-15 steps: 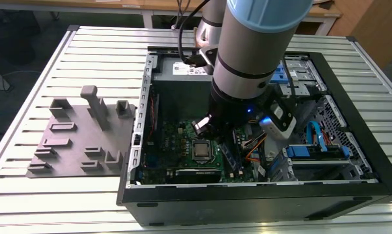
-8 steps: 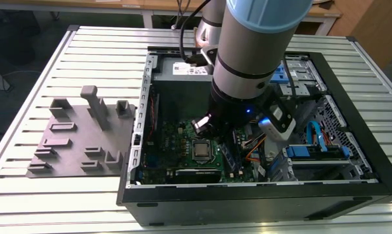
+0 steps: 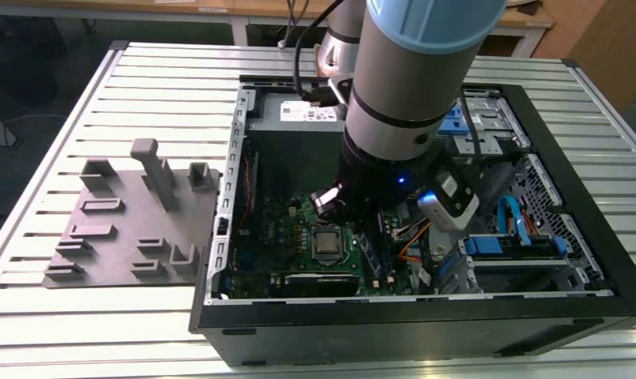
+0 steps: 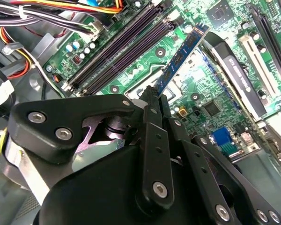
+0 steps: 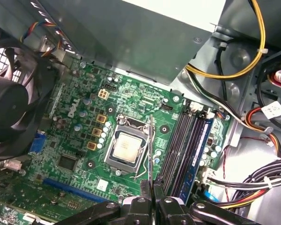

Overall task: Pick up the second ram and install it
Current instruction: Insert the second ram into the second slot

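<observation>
My gripper [image 4: 158, 96] is shut on the second ram [image 4: 182, 56], a thin blue-green stick that juts out from between the black fingers [image 4: 152, 136]. In the first wrist view the ram [image 5: 151, 145] shows edge-on above the gripper [image 5: 151, 185]. It hangs over the green motherboard [image 5: 75, 140], between the CPU socket [image 5: 124, 147] and the row of memory slots [image 5: 182, 145], and is apart from them. A blue stick [image 5: 202, 140] sits in the outermost slot. In the exterior view my arm [image 3: 402, 87] reaches down into the open computer case [image 3: 402, 316].
A grey slotted holder block [image 3: 138, 229] lies on the slatted table at the exterior view's left. Inside the case are a grey power supply [image 3: 296, 118], a black fan [image 5: 9, 103], cable bundles [image 5: 253, 187] and a blue drive bracket [image 3: 513, 245].
</observation>
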### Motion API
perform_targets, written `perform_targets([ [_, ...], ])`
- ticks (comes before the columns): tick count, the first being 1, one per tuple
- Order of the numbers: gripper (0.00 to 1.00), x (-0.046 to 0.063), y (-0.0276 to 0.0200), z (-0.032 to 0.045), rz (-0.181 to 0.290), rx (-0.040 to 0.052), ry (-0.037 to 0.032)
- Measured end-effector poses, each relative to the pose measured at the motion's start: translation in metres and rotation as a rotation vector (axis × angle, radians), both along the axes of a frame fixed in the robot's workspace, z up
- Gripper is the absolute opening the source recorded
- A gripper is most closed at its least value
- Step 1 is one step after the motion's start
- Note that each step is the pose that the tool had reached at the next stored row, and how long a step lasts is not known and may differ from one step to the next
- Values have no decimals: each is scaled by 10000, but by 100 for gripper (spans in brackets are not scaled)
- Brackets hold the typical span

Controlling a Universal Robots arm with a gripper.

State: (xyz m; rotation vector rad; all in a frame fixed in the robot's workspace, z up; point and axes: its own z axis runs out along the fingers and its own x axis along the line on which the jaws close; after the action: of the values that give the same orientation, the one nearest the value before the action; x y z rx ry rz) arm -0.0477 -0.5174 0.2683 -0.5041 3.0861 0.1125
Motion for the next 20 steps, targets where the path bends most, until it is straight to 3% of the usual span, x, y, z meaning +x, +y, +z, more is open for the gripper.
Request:
perform_targets([
  [6,14,2,1,-16,-188,3,-2],
  [20,14,3,0,-52,-2590,-32,-3],
])
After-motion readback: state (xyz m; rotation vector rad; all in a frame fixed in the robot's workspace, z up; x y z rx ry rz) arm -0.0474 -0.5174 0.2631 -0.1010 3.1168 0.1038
